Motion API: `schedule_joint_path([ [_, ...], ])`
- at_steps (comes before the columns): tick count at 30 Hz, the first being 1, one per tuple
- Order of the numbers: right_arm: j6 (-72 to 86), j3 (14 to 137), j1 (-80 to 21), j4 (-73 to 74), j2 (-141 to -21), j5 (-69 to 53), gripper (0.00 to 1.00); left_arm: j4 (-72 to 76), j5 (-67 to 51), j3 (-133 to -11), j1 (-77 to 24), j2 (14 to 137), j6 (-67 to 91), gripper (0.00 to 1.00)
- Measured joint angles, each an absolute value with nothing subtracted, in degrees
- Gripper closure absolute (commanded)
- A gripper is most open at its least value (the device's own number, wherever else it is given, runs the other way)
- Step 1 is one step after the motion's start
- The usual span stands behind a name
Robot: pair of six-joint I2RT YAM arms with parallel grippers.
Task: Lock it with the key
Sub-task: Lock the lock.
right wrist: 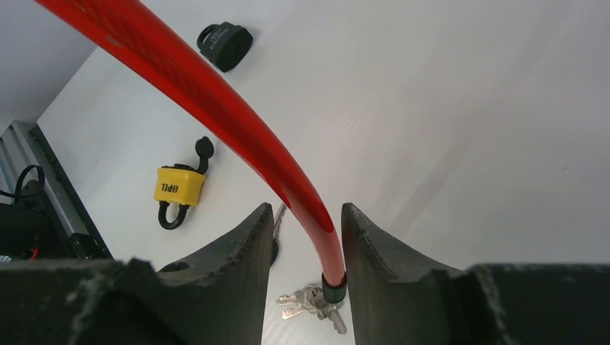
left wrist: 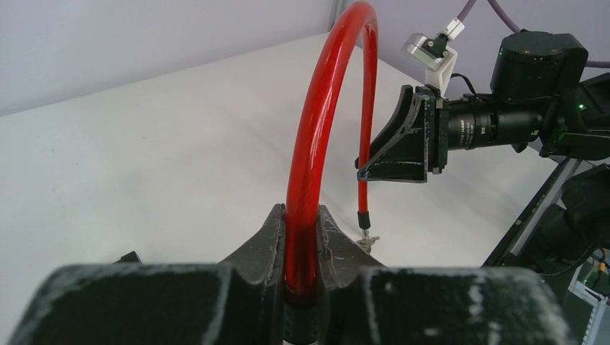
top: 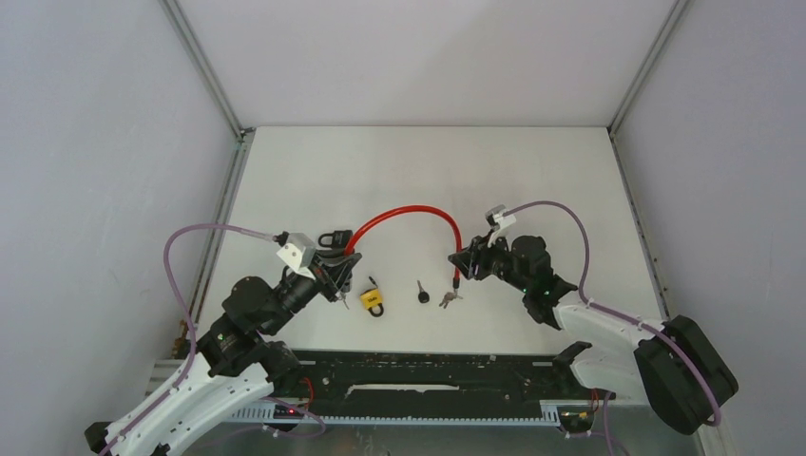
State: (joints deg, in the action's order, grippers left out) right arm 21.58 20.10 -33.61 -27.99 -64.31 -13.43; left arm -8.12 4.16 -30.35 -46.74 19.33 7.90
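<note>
A red cable (top: 409,211) arches over the table between my two grippers. My left gripper (left wrist: 302,223) is shut on one end of it, just above the black end cap. At the other end my right gripper (right wrist: 306,210) straddles the cable (right wrist: 216,108) with its jaws open; there is a gap on the left side and the cable lies close to the right finger. A bunch of silver keys (right wrist: 309,300) lies on the table under that end. A yellow padlock (top: 373,299) and a black-headed key (top: 422,293) lie between the arms.
A black lock body (top: 331,237) sits on the table just behind the left gripper (top: 335,271). Grey walls close the white table on three sides. A black rail with wiring runs along the near edge.
</note>
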Motion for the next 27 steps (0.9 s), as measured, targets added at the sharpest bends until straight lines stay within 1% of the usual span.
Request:
schedule_joint_path([
  [13,22.4,20.1,-33.3,-31.4,-68.9,-14.0,0.64,-7.9,3.9,-30.3,-46.7,19.3,7.9,1.0],
  [14,22.5,20.1,-33.3,-31.4,-69.0,-14.0,0.66,-7.9,3.9,-30.3,-46.7,19.2,7.9,1.0],
  [16,22.5,20.1,-33.3,-31.4,-69.0,-14.0,0.72,-7.9,3.9,-30.3,-46.7,19.0,7.9,1.0],
  [19,22.3,20.1,-33.3,-31.4,-69.0,-14.0,0.92,-7.9,4.0,-30.3,-46.7,18.8,7.9,1.0],
  [21,22.4,20.1,-33.4,-31.4,-68.7,-14.2,0.98,-7.9,4.5,-30.3,-46.7,18.7,8.1,1.0],
  [22,22.5,20.1,-33.4,-31.2,-68.2,-14.2,1.0,-7.9,5.0,-30.3,-46.7,18.7,8.3,1.0],
  [27,22.7,20.1,-33.3,-29.6,-62.3,-13.1,1.0,-7.9,9.1,-30.3,-46.7,18.7,11.0,1.0],
])
